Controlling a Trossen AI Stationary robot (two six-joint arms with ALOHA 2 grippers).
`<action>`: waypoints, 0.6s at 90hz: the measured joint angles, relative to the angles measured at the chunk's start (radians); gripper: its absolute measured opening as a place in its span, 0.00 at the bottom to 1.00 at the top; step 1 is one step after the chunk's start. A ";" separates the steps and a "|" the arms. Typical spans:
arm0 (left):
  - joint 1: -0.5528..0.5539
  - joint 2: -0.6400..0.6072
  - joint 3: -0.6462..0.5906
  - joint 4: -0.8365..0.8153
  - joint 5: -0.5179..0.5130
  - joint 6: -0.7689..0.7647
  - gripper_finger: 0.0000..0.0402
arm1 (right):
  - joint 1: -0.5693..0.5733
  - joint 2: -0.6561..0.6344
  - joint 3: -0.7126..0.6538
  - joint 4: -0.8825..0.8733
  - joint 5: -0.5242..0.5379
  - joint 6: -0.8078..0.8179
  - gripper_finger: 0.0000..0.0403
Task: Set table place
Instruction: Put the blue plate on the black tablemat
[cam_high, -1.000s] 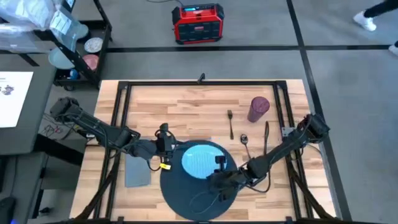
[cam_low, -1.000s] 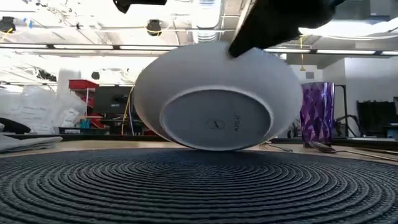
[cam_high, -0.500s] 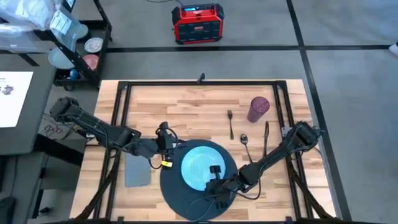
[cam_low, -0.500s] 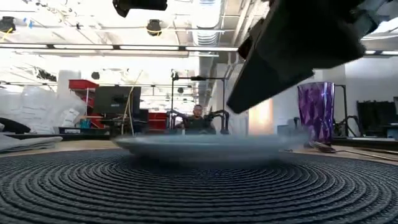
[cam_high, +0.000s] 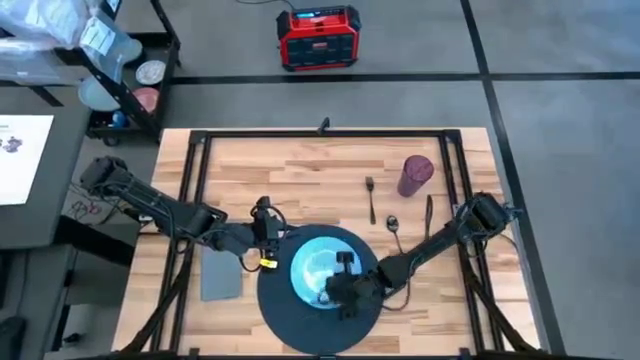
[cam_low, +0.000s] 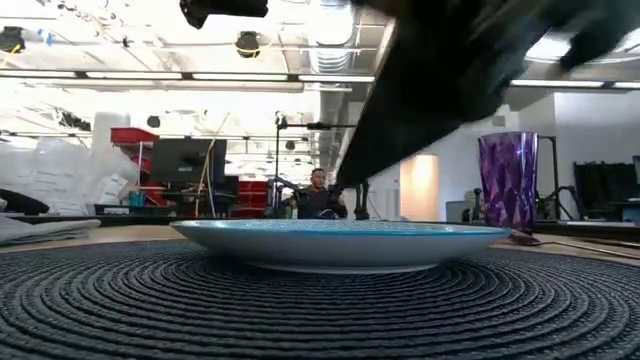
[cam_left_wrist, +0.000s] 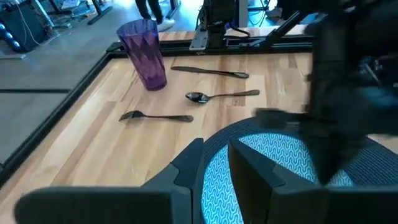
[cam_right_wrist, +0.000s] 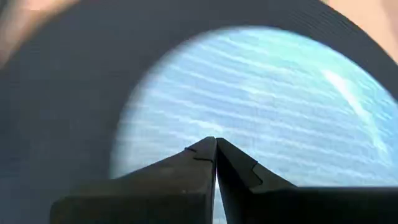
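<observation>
A teal round plate (cam_high: 312, 262) lies flat on the big dark grey mat (cam_high: 290, 315), shown side-on in the low view as the plate (cam_low: 340, 240). My right gripper (cam_right_wrist: 216, 142) is shut and hangs just above the plate's near part, clear of it in the low view (cam_low: 345, 182). My left gripper (cam_left_wrist: 214, 167) stands open with a narrow gap at the mat's far left rim (cam_high: 268, 243). A grey napkin (cam_high: 220, 281) lies left of the mat. Fork (cam_high: 370, 199), spoon (cam_high: 394, 229), knife (cam_high: 428, 216) and purple cup (cam_high: 415, 175) are at the far right.
The black tube frame (cam_high: 320, 133) runs around the wooden tabletop (cam_high: 290, 170). Bare wood shows between the mat and the table's far edge. A red case (cam_high: 318, 37) stands on the floor beyond the table, and a person sits far off in the room (cam_low: 318, 192).
The plate stood tipped up on the mat with its white underside toward the near edge, held by my right gripper. It has dropped flat onto the mat. My right gripper has let go and moved toward the near and left edges.
</observation>
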 joint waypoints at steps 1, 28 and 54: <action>0.000 0.000 0.000 0.000 0.001 -0.001 0.15 | -0.004 0.000 -0.003 -0.001 0.000 0.001 0.00; 0.000 0.000 0.000 -0.013 0.002 -0.015 0.15 | -0.027 0.001 -0.035 0.020 -0.095 0.047 0.00; 0.000 0.000 0.000 -0.014 0.001 -0.015 0.15 | -0.033 0.033 -0.038 0.102 -0.204 0.044 0.00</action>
